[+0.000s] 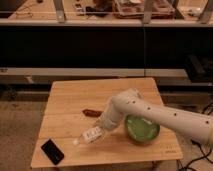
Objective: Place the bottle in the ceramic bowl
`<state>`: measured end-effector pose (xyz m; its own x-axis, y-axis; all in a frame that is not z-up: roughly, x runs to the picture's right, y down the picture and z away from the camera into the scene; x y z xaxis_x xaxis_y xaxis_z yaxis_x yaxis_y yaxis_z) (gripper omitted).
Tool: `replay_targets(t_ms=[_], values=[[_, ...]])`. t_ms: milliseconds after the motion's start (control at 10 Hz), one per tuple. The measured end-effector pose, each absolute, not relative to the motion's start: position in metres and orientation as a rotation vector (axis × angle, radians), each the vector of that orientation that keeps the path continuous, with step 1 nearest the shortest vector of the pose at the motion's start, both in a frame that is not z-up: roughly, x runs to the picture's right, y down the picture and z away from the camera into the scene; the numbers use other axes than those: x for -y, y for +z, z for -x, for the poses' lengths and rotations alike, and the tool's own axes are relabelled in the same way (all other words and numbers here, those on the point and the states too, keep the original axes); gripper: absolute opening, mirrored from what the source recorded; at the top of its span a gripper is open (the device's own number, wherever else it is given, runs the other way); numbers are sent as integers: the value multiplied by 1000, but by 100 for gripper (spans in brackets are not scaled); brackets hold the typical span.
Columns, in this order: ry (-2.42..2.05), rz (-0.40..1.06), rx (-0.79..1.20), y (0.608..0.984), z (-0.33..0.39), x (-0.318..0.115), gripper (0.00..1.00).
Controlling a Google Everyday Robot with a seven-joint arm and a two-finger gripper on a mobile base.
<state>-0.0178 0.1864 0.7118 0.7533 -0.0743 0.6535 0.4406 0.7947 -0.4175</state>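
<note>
The bottle [90, 135] is clear with a white label. It lies slanted over the front of the wooden table [75, 97], its cap pointing to the front left. My gripper [103, 125] is at the bottle's rear end, at the tip of the white arm [160, 116] that reaches in from the right. The ceramic bowl [142, 130] is green and round. It stands on the table just right of the gripper, partly behind the arm.
A black phone [52, 151] lies at the table's front left corner. A small dark brown object [92, 112] lies mid-table behind the bottle. Dark shelving [100, 45] runs behind the table.
</note>
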Motion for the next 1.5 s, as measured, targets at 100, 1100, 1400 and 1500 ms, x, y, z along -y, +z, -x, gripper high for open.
replay_targets(t_ms=[100, 1100, 1400, 1500], values=[[-284, 569, 673, 695, 5, -168, 0], [-1, 540, 454, 728, -183, -135, 0], [51, 566, 436, 759, -195, -150, 3], [66, 588, 433, 771, -199, -160, 13]])
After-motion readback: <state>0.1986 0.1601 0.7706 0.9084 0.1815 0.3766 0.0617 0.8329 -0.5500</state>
